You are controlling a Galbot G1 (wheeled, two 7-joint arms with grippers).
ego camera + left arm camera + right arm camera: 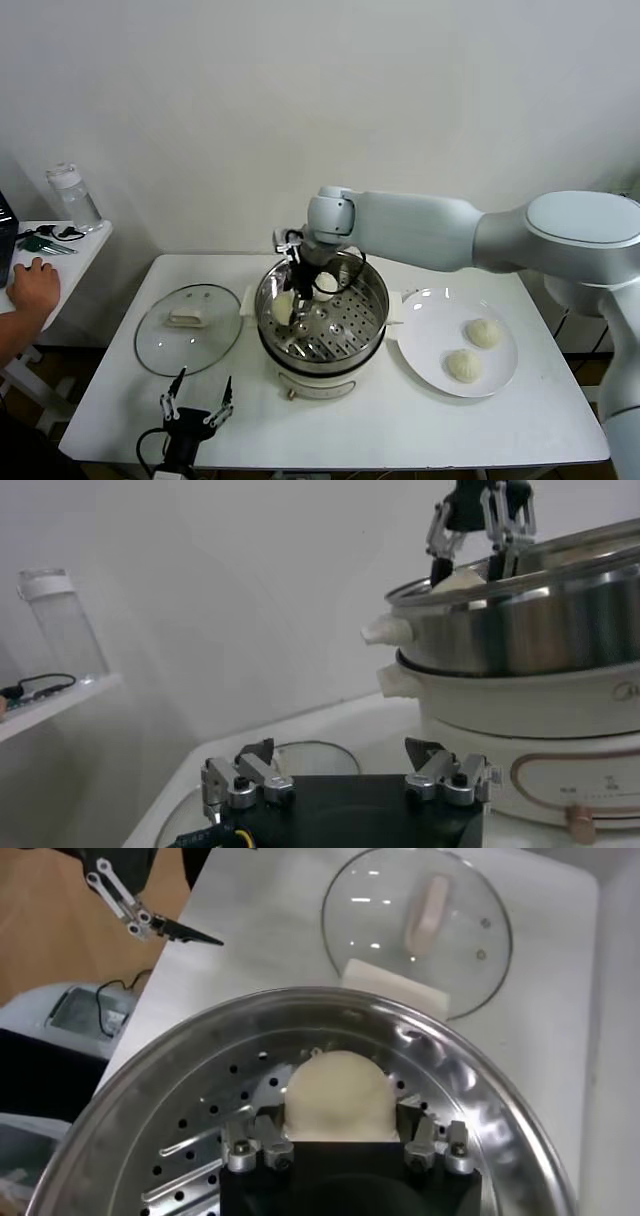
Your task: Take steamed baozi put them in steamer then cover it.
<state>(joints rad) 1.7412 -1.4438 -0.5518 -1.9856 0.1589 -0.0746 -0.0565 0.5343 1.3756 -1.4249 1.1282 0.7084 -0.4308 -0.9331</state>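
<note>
Currently logged, left to right. A side shelf at far left carried a clear bottle and keys; a person's hand rested on it.

On the white surface, the cover lay flat left of the steamer, handle up, its rim just beside the steamer's white side handle. In the right wrist view the cover showed beyond the steamer rim.

Left end effector sat at the near edge of the surface, near side of the cover, fingers spread wide, empty. The left wrist view showed the same: left end effector open with nothing between the fingers, steamer to the side.

Steamer stood mid-surface. Right end effector reached down into it from the right, over the left part of the perforated tray. One baozi sat between its fingers against the tray's left side. The right wrist view showed that baozi low between the fingers of the right end effector, on or just above the tray; contact with the pads could not be told, so grip versus release was unclear. Another pale bun showed just behind the end effector, partly hidden.

Right of the steamer, a white plate touched or nearly touched the steamer's side handle. Two baozi lay on it, one farther, one nearer, apart from each other.
</note>
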